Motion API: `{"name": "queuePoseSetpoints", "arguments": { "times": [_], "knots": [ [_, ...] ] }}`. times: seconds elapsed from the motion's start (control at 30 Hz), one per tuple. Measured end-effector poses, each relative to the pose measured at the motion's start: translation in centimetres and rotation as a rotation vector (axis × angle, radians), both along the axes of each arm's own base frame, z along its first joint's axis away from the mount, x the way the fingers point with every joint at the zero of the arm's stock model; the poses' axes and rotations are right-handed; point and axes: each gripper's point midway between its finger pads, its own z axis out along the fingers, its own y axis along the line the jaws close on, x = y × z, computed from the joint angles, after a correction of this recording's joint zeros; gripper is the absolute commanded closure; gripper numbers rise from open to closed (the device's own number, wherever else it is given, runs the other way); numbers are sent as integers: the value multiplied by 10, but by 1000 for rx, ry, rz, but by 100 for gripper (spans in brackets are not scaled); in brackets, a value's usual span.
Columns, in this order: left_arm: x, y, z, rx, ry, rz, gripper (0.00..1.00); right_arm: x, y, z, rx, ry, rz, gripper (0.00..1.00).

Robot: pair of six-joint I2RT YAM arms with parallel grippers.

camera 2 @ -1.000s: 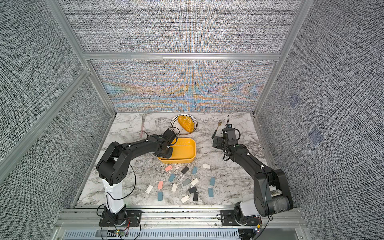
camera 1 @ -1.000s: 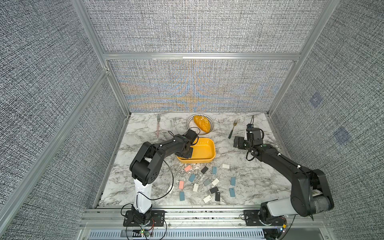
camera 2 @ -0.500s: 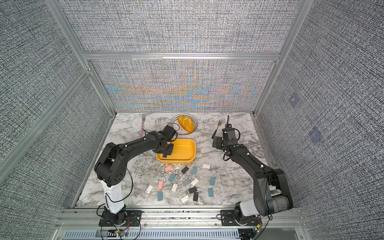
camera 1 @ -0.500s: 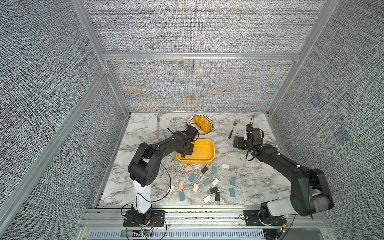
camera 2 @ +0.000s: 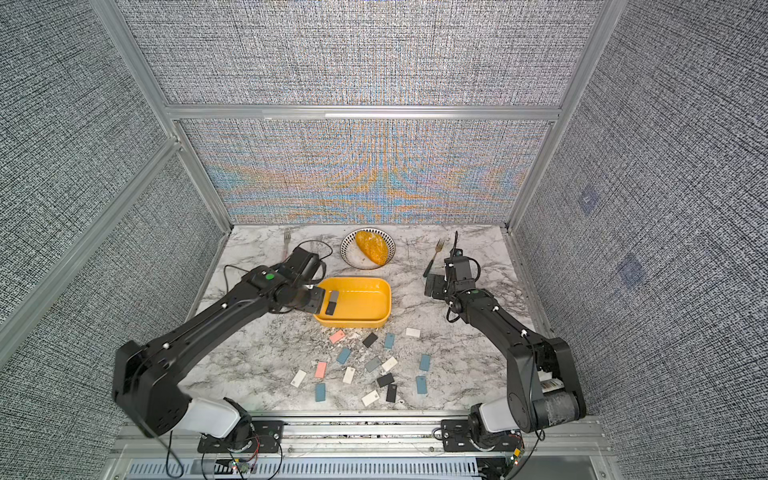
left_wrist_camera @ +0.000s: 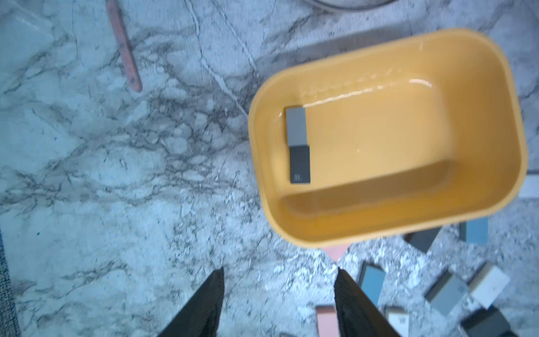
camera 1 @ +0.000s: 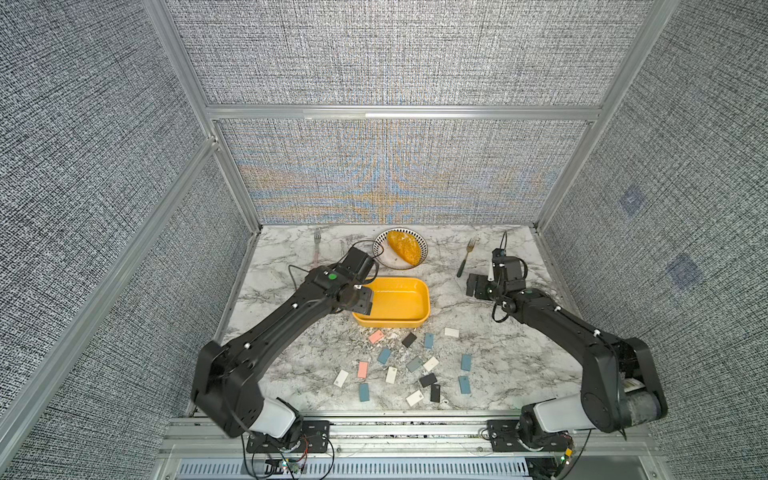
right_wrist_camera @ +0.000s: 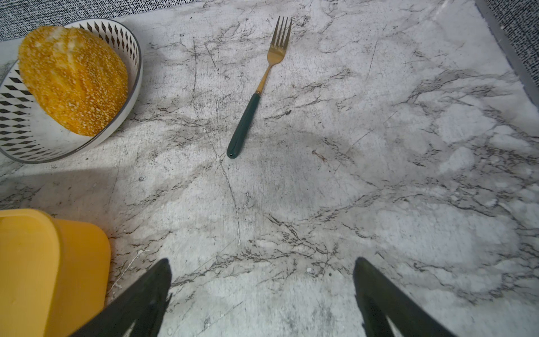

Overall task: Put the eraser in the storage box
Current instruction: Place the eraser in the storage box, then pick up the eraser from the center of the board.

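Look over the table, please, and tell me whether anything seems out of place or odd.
Nothing looks damaged. What stands out is the scatter of erasers at all angles on the table in front of the storage box, while only two, a grey eraser and a black eraser, lie inside it, end to end.

Two matte black arms, the left arm (camera 1: 291, 320) and the right arm (camera 1: 557, 324), both boxy links with rounded joints. At the foot of each there's a white base link (camera 1: 274, 417) on a black plate (camera 1: 318, 432), with thin wires (camera 1: 306, 445) dangling below. A green dot (camera 1: 331, 276) marks the left arm near its wrist. Small white studs (camera 1: 247, 344) dot the links. A thin black cable (camera 2: 320, 245) loops off the left wrist. The right shoulder carries a grey drum (camera 1: 642, 405). The left gripper (left_wrist_camera: 280, 269) and right gripper (right_wrist_camera: 261, 259) show black, wedge-shaped, rough-faced fingers.
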Motion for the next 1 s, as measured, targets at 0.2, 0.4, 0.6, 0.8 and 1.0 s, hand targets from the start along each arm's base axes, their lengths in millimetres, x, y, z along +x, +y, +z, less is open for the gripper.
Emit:
{"name": "queuePoseSetpoints", "arguments": {
  "times": [0.2,0.4,0.6,0.8,1.0],
  "knots": [
    [-76,17,-35,-14,158,-41,34,-2,9,-1,2,3,23,2],
    [-105,26,-59,-12,220,52,33,-4,18,-2,0,4,45,2],
    [-121,34,-75,-16,239,123,33,-6,23,-3,0,7,56,2],
    [-133,38,-98,48,285,147,34,-9,28,-6,-1,13,67,2],
    [-140,41,-113,62,303,161,35,-10,29,-7,-8,14,64,2]
  ]
}}
